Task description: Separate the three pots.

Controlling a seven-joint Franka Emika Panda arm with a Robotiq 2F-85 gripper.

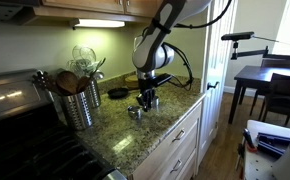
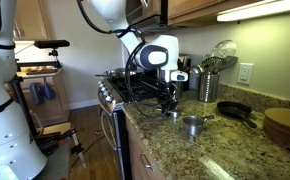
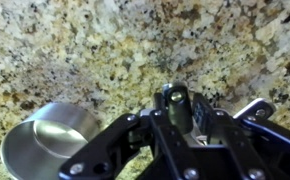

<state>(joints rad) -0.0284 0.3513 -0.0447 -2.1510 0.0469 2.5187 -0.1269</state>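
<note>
The end effector (image 2: 169,102) hangs low over the speckled granite tabletop (image 2: 185,152), just right of centre in an exterior view; in the wrist view its fingers (image 3: 175,100) sit at the lower middle of the frame, partly open; whether they are closing on anything thin between them cannot be told.

One shiny silver pot (image 2: 192,124) stands upright on the tabletop, just below and to the right of the end effector and apart from it; a second pot (image 2: 171,114) lies right under the fingertips, too small to say whether it is touched; the third cannot be picked out with certainty. In the wrist view a silver pot shows at the lower left (image 3: 47,138), its open mouth facing the camera, beside the end effector's dark linkage.

A ribbed steel canister (image 1: 80,102) holding wooden spoons stands at the left of an exterior view, well apart from the pots; a black skillet (image 2: 235,110) lies on the tabletop toward the right of the frame; a stove (image 2: 117,85) adjoins the tabletop at left of centre.
</note>
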